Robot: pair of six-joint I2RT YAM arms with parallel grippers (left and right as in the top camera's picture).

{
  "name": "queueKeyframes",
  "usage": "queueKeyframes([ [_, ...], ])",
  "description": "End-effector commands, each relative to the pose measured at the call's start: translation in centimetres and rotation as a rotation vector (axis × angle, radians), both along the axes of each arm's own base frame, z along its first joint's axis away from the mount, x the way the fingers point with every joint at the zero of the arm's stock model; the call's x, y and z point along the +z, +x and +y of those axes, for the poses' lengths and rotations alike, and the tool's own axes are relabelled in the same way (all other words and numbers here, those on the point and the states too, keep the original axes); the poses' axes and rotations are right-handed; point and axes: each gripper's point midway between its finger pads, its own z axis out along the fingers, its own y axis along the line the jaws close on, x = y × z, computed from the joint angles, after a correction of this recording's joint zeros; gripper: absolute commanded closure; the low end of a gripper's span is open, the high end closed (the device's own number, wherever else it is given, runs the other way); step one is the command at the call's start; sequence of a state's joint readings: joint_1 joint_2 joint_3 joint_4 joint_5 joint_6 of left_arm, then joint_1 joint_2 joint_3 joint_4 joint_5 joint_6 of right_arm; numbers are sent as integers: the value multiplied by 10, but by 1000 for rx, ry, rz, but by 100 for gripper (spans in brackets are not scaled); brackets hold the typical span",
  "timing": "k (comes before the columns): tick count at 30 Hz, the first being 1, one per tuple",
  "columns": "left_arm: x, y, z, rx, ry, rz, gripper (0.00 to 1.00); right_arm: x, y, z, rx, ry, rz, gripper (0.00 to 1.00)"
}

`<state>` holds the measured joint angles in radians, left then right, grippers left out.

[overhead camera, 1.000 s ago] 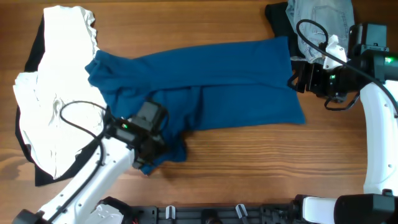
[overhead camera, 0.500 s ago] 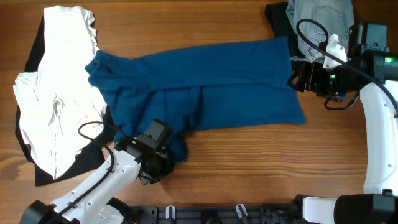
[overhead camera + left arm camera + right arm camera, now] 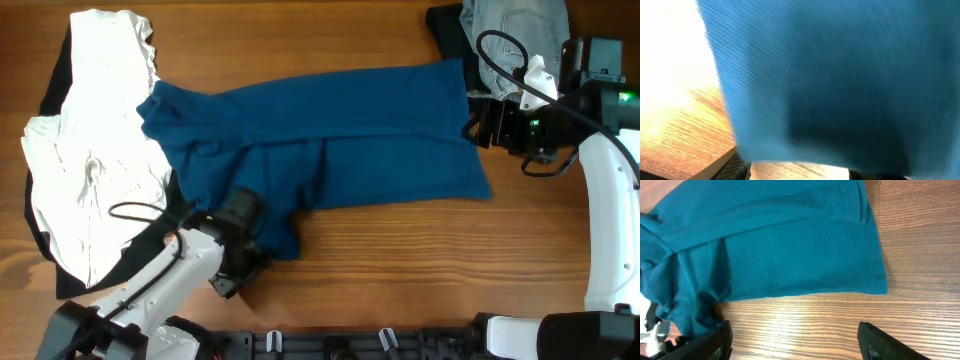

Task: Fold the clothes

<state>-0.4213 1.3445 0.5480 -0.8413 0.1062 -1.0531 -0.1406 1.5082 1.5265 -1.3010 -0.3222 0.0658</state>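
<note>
**Overhead view: blue shirt lies across the table, one arm at each end**

Overhead, the large deep-blue shirt (image 3: 340, 140) lies spread over the middle of the wooden table (image 3: 400, 270). It reaches from the left side to the right side. Its right part is rather flat, with a straight edge. Its left part is wrinkled and bunched, and a small piece of it hangs down toward the near edge of the table.

At the left, a white garment (image 3: 90, 150) lies crumpled, and the left end of the shirt rests on its side. A black garment (image 3: 50, 95) shows from under the white one. In the far right corner is light-blue denim (image 3: 515, 25), with another piece of black cloth (image 3: 445, 22) just beside it.

The left gripper (image 3: 250, 245) is at the lower bunched piece of the shirt and touches the fabric. In the left wrist view the blue fabric (image 3: 840, 75) fills nearly the whole picture and is blurred, with wood (image 3: 680, 135) below it. Whether this gripper grasps the cloth or is released, I cannot tell.

The right gripper (image 3: 473, 128) is at the right edge of the shirt. In the right wrist view its two fingers (image 3: 715, 340) stand wide apart, and only bare wood shows between them. It is released and grasps nothing (image 3: 797, 342). The hem of the shirt (image 3: 770, 245) lies just ahead of the fingers.
</note>
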Motion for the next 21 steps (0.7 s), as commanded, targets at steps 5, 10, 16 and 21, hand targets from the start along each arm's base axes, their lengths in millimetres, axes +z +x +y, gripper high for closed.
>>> queueKeyframes([
  [5,19,55,29,125,-5,-128,42,4,0,5,22,15,-18,19],
  [10,47,107,25,61,-20,-307,44,4,2,3,20,8,-24,19],
  [16,50,139,31,-7,36,-432,44,5,5,3,19,5,-41,19],
  [21,50,149,40,-101,110,-461,43,5,6,3,20,5,-42,19],
])
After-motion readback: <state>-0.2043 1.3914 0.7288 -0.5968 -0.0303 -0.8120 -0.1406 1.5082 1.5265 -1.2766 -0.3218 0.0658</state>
